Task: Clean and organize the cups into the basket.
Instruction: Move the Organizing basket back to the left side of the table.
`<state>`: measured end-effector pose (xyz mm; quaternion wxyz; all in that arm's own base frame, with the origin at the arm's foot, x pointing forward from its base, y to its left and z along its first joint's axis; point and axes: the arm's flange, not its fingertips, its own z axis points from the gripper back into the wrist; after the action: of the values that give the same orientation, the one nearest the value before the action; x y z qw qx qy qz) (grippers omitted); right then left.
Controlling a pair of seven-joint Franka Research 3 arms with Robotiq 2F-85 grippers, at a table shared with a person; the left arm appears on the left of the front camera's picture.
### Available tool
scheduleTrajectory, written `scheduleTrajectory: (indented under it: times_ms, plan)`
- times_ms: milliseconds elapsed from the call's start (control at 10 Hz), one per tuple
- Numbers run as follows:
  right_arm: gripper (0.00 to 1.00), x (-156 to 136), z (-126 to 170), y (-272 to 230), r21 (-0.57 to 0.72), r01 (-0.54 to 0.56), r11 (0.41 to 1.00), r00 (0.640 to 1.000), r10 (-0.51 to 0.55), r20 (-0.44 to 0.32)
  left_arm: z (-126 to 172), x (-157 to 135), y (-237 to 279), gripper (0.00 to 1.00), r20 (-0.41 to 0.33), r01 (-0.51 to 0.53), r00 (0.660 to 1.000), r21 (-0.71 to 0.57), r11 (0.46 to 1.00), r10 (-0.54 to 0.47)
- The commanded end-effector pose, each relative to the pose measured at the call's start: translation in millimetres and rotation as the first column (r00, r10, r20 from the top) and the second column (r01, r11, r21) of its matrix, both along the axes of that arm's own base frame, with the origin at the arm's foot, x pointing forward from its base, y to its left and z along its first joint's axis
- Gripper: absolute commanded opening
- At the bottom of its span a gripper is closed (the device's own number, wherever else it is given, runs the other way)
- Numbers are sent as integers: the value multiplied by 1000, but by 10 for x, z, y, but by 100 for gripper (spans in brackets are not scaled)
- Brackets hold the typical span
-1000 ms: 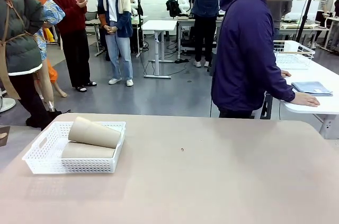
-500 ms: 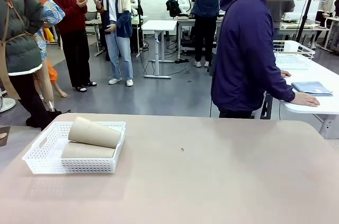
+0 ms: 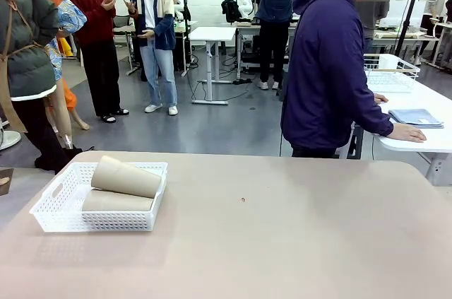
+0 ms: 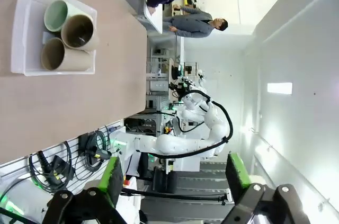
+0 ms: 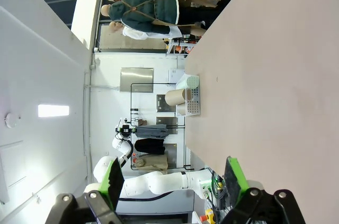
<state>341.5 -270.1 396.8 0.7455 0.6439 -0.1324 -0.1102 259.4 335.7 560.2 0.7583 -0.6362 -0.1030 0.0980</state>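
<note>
Nothing on the table has moved: three tapered paper cups, two kraft-brown [image 4: 68,44], one mint-green [image 4: 57,15], lie in one white mesh plastic basket [image 3: 67,218] at nine o'clock; left gripper [image 4: 172,176] and right gripper [image 5: 174,177] both spread, empty.

The basket [image 3: 56,208] looks like white moulded plastic, its sides a fine mesh of small holes. The cups [image 3: 127,177] are matt brown paper (one pale mint cup [image 4: 56,14] looks smoother inside). The table [image 3: 282,235] is a dull, smooth beige.
</note>
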Motion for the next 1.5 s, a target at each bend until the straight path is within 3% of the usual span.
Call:
scheduleTrajectory:
  times_ms: [0, 1400]
  plan:
    - [100, -18, 1, 9, -14, -12, 1000, 1000, 12, 2, 78, -14, 128, 100, 21, -15, 1000, 25, 1000, 14]
    - [100, -18, 1, 9, -14, -12, 1000, 1000, 12, 2, 84, -35, 55, 100, 13, -14, 1000, 19, 1000, 14]
